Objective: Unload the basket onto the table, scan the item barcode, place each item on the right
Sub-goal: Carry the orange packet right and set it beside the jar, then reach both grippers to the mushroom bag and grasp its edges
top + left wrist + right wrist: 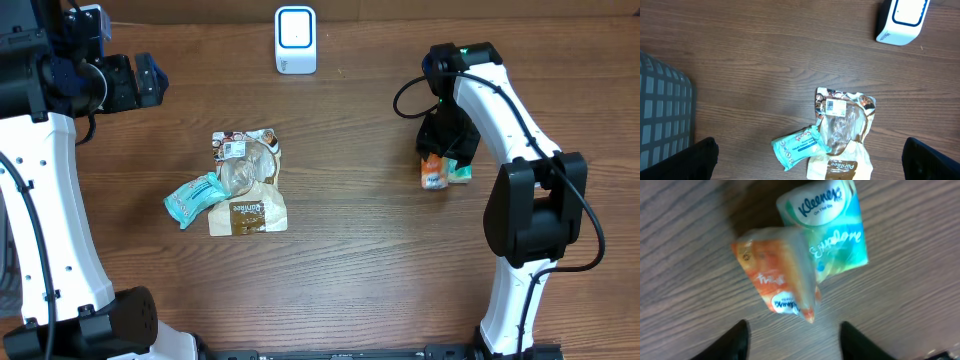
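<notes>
The wooden bench (350, 260) fills the overhead view. The white left arm (40, 200) rises along its left edge, and the white right arm (500, 110) bends in from the right. A grey gridded basket (660, 110) shows at the left edge of the left wrist view. A white scanner (295, 40) with a blue outline stands at the far middle of the bench.

Left of centre lies a small heap. A brown paper bag (250, 215) is nearest, with a clear front and a white barcode label, and a teal packet (192, 198) touches its left side.

The orange tissue pack (777, 277) lies on the bench's right side, well apart from the scanner. It overlaps the edge of a teal tissue pack (835, 235).

The right end effector (794, 330) hangs just over the orange pack, fingers spread to either side and gripping nothing. The left end effector (150, 78) is up at the far left, spread wide and empty.
</notes>
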Available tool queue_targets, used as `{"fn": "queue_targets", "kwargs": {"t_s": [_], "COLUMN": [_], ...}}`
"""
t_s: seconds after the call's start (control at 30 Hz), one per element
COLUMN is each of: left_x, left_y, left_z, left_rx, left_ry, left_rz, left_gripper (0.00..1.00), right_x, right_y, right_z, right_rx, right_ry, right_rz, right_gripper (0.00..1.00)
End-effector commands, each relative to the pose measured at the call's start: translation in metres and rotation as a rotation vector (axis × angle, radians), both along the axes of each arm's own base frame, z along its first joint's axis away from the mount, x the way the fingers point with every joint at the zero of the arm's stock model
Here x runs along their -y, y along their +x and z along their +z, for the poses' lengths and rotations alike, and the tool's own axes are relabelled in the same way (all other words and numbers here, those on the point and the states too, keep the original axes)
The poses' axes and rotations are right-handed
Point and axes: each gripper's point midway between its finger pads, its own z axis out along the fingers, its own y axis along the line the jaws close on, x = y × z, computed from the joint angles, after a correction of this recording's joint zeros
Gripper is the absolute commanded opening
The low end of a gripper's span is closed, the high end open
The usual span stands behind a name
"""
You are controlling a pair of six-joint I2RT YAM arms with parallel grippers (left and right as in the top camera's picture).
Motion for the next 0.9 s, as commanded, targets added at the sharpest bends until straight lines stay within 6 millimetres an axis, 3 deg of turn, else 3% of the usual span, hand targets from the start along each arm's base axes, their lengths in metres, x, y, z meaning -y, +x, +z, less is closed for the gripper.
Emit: {"fn": "queue_targets", "kwargs": {"t_s": [0.0, 0.1, 0.17, 0.23, 0.37, 0.5, 0.53, 0.7, 0.8, 0.87], "left_x": [0.002, 0.002, 0.002, 0.002, 0.002, 0.002, 0.002, 0.002, 0.002, 0.002], "left_y": [0.000, 0.000, 0.000, 0.000, 0.000, 0.000, 0.000, 0.000, 0.000, 0.000], "left_z": [0.007, 0.007, 0.007, 0.007, 0.007, 0.007, 0.007, 0.007, 0.007, 0.007], "left_rx": [0.020, 0.020, 0.020, 0.020, 0.020, 0.020, 0.020, 0.020, 0.020, 0.020], "left_ry": [0.010, 0.010, 0.010, 0.010, 0.010, 0.010, 0.010, 0.010, 0.010, 0.010], "left_rz": [-0.025, -0.025, -0.025, -0.025, -0.025, -0.025, -0.025, -0.025, -0.025, -0.025], "left_gripper": [1.00, 1.00, 1.00, 1.00, 1.00, 1.00, 1.00, 1.00, 1.00, 1.00], "right_x": [-0.008, -0.021, -0.043, -0.079, -0.135, -0.175, -0.195, -0.245, -0.271, -0.277], "right_y": [-0.001, 0.006, 0.014, 0.023, 0.026, 0.016, 0.007, -0.013, -0.016, -0.015], "right_z": [0.003, 0.014, 0.026, 0.046, 0.057, 0.048, 0.041, 0.016, 0.002, -0.007], "right_rx": [0.000, 0.032, 0.069, 0.129, 0.178, 0.179, 0.169, 0.174, 0.218, 0.247], "right_ry": [0.037, 0.112, 0.235, 0.420, 0.635, 0.682, 0.694, 0.714, 0.723, 0.695], "right_rz": [0.028, 0.047, 0.111, 0.189, 0.302, 0.386, 0.412, 0.461, 0.481, 0.478], "right_gripper": [0.60, 0.59, 0.59, 0.60, 0.65, 0.70, 0.70, 0.72, 0.72, 0.73]}}
